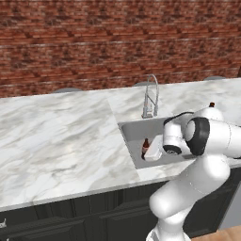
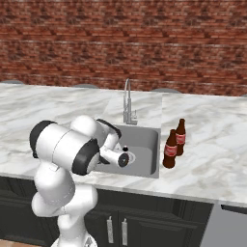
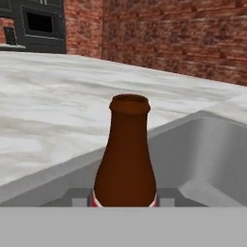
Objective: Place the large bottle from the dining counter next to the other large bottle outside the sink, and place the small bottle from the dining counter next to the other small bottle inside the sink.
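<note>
Clearly the small bottle (image 3: 125,159) stands upright in the sink (image 3: 212,144), the gripper (image 1: 153,153) at its body; whether the jaws clamp it I cannot tell. Glass is stiff, slick, breakable, top-light: grasp the labelled belly, not the neck. 2 large bottles (image 2: 173,144) wait on the tabletop (image 2: 217,159).

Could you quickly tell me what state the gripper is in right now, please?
Gripper: down in the sink, fingers on either side of a small bottle; whether it is gripping or letting go cannot be told.

text: none legible | labels: red on two large bottles (image 2: 170,149), lettering too small
</note>
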